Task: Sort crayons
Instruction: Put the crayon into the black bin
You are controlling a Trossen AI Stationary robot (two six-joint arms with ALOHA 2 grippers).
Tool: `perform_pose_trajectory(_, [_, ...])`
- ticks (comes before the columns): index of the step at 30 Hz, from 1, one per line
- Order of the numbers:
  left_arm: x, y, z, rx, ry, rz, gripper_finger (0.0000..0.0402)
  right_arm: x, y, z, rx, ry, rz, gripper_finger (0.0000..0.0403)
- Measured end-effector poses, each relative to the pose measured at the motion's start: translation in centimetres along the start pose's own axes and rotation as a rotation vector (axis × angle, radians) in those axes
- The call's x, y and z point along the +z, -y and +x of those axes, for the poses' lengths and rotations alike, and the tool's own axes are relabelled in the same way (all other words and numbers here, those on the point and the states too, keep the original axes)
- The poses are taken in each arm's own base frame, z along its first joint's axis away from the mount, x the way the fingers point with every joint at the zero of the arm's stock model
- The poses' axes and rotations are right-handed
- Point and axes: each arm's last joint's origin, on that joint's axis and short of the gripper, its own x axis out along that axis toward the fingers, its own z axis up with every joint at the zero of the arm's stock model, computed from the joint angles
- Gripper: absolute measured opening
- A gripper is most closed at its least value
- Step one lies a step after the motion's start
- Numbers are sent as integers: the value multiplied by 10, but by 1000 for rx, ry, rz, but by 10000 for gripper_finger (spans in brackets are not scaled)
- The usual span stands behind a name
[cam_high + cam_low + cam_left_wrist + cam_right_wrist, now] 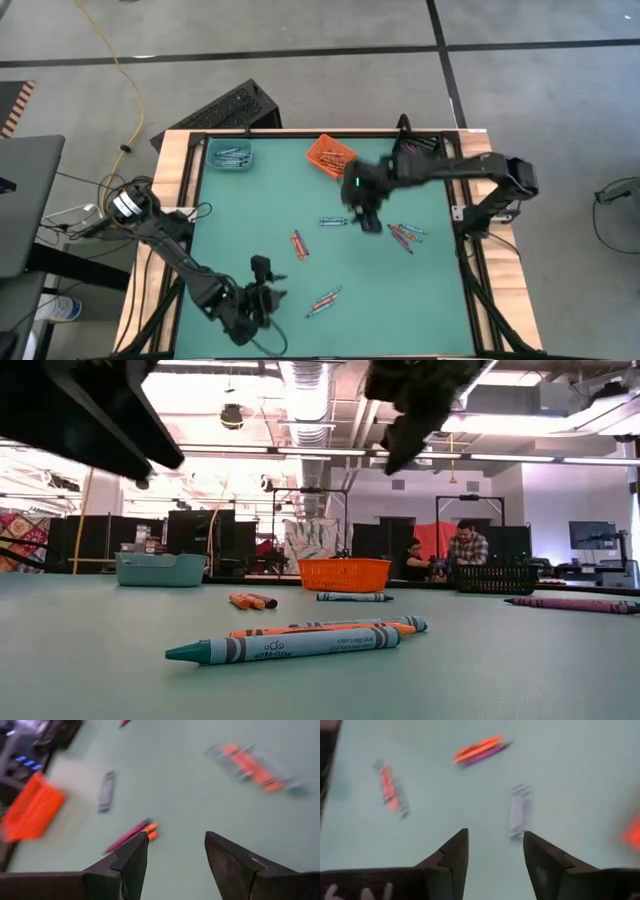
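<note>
Green mat (pixel 430 300) holds scattered crayons (pixel 325 300) mid-frame and lower centre. Right gripper (pixel 366 215) hovers centre-right, fingers spread, empty, near two blue crayons (pixel 333 221). Left gripper (pixel 262 298), lower centre, also spread. Best to square the fingers across one crayon before closing.

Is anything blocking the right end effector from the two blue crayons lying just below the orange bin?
Nothing visible. The right end effector hangs open above bare mat, and the two blue crayons lie side by side just ahead.
</note>
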Motion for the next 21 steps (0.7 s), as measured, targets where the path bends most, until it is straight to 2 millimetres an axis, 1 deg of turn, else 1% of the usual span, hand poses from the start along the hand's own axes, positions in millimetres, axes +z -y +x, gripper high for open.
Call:
perform_pose_trajectory(4, [6, 14, -10, -114, 67, -41, 187, -13, -55, 23, 96, -96, -106, 171])
perform_pose_trajectory(6, [8, 19, -15, -145, 92, -60, 187, -20, -84, 31, 113, -126, -159, 167])
perform_pose_trajectory(8, [9, 22, -19, -159, 120, -81, 187, -27, -112, 39, 85, -161, -205, 162])
perform_pose_trajectory(10, [12, 25, -22, -174, 144, -97, 187, -36, -138, 42, 29, -173, -244, 157])
perform_pose_trajectory(13, [14, 26, -23, -185, 165, -118, 187, -49, -168, 42, -102, -161, -262, 146])
perform_pose_trajectory(15, [15, 26, -23, -177, 173, -123, 187, -63, -178, 41, -242, -182, -231, 137])
perform_pose_trajectory(17, [16, 24, -21, -166, 172, -139, 187, -76, -177, 43, -361, -212, -166, 128])
perform_pose_trajectory(19, [16, 23, -20, -165, 168, -158, 187, -89, -172, 47, -396, -266, -98, 122])
perform_pose_trajectory(21, [16, 23, -20, -164, 168, -161, 187, -101, -168, 53, -393, -331, -47, 119])
